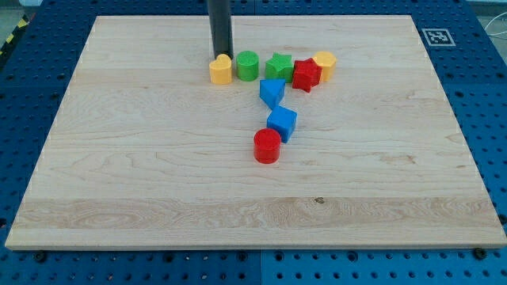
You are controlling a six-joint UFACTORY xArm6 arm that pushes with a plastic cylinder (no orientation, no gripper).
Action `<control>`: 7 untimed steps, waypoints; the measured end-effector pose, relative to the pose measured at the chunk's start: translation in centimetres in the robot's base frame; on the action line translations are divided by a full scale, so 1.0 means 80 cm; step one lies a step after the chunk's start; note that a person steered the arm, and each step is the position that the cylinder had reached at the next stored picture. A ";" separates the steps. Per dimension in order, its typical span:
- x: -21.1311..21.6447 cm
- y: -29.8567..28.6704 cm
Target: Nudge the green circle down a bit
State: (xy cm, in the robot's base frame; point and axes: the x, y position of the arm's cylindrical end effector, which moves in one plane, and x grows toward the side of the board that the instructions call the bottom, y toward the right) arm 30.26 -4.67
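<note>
The green circle (248,66) stands near the view's top centre of the wooden board (119,158). A yellow block (221,70) sits just to its left. A green star-shaped block (278,67) sits just to its right. My tip (221,55) comes down from the view's top and ends at the top edge of the yellow block, up and to the left of the green circle, not touching it.
A red star-like block (306,75) and a yellow block (324,63) continue the row to the right. Below lie a blue block (272,92), a blue cube (281,123) and a red cylinder (268,146).
</note>
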 end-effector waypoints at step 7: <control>0.006 0.020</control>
State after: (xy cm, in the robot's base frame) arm 30.74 -3.10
